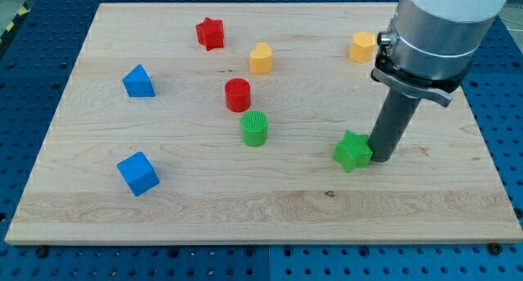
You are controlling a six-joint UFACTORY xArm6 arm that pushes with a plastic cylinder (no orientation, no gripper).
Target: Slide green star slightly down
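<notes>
The green star lies on the wooden board, right of centre. My tip is down on the board right beside the star, at its right side, touching or nearly touching it. The dark rod rises from there to the grey arm body at the view's top right.
A green cylinder and a red cylinder stand near the centre. A red star, a yellow heart-like block and a yellow block lie toward the top. Two blue blocks lie on the left.
</notes>
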